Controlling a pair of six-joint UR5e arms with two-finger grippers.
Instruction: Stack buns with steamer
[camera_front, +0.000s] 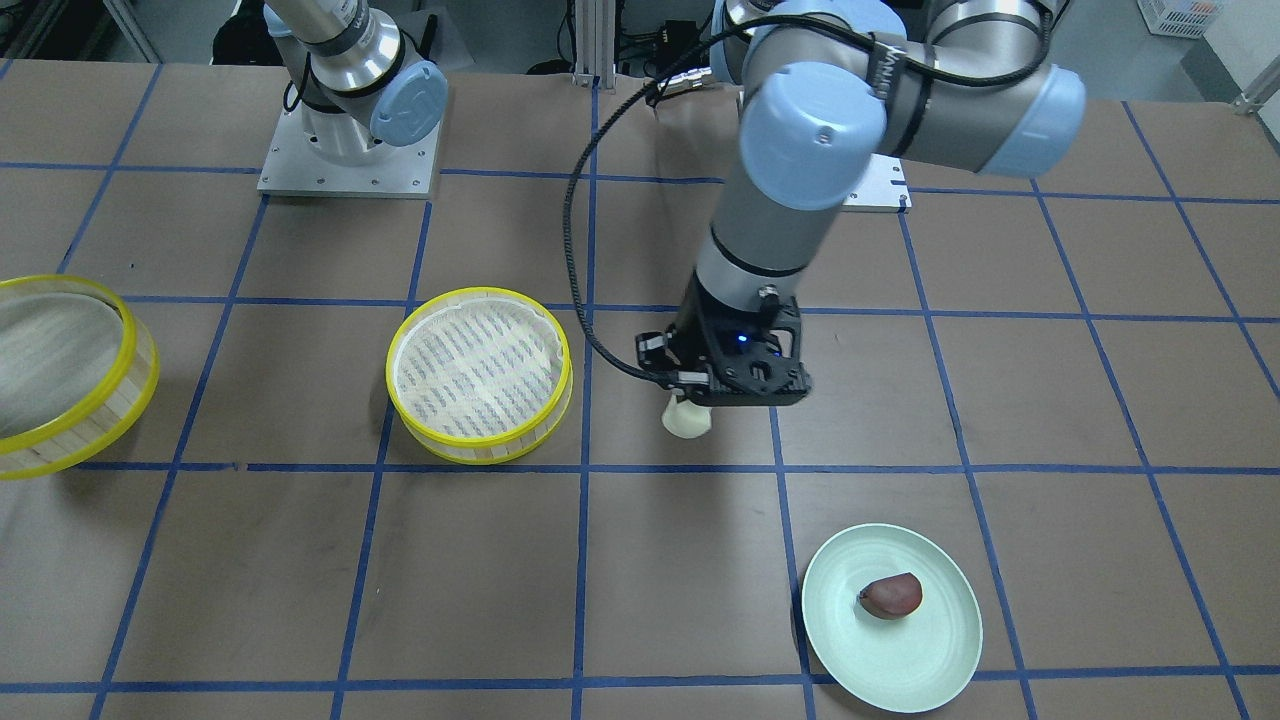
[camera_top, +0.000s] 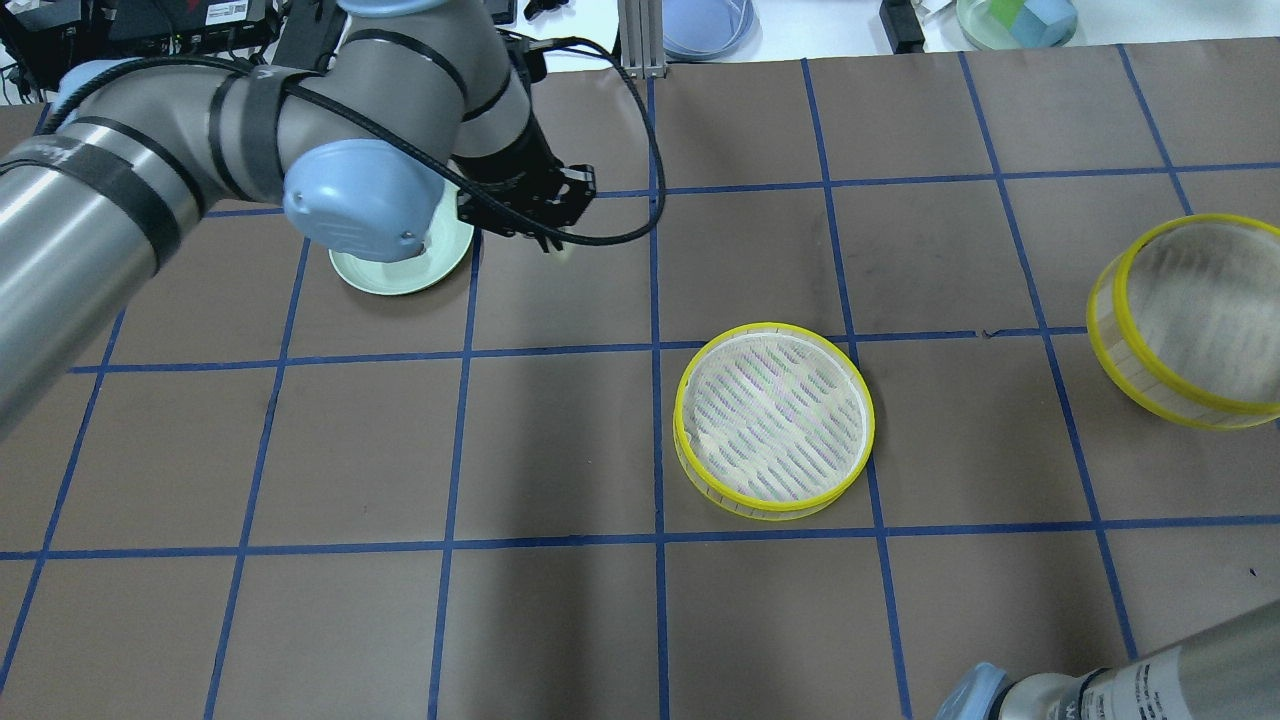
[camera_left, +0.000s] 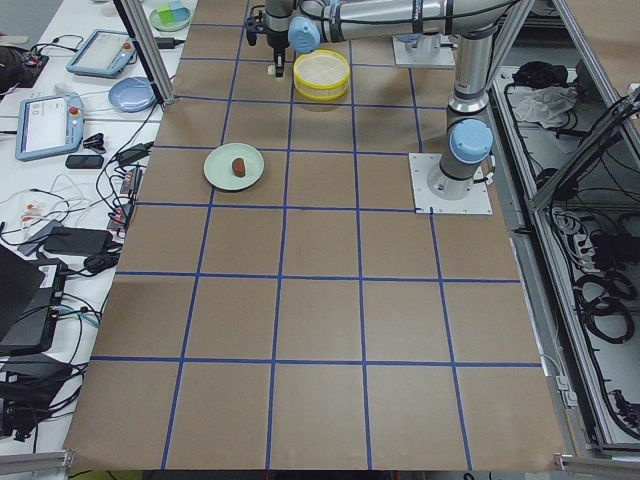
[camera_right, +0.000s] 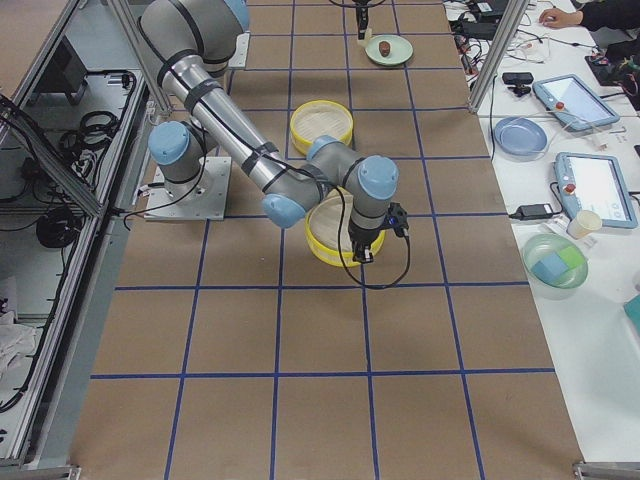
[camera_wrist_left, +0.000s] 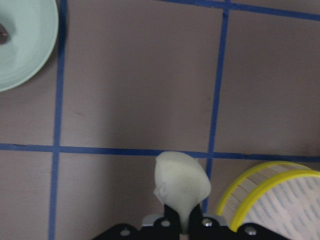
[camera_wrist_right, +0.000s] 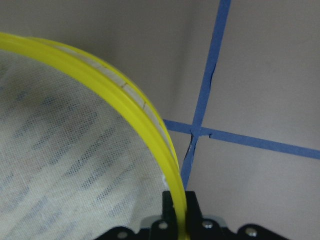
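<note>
My left gripper (camera_front: 692, 404) is shut on the pale cream bun (camera_front: 686, 420) and holds it above the table, between the plate and the steamer tier (camera_front: 480, 375) that rests flat on the table. In the left wrist view the bun (camera_wrist_left: 181, 182) hangs from the gripper (camera_wrist_left: 182, 222) beside that tier's rim (camera_wrist_left: 260, 192). The reddish-brown bun (camera_front: 892, 595) lies on the pale green plate (camera_front: 900, 665). My right gripper (camera_wrist_right: 180, 220) is shut on the yellow rim of the second steamer tier (camera_wrist_right: 75, 165), which is lifted and tilted (camera_top: 1190, 320).
The brown table carries a blue tape grid. The left arm's black cable (camera_front: 572, 250) loops beside the gripper. Beyond the table's far edge are controllers, bowls and a metal post (camera_left: 150, 50).
</note>
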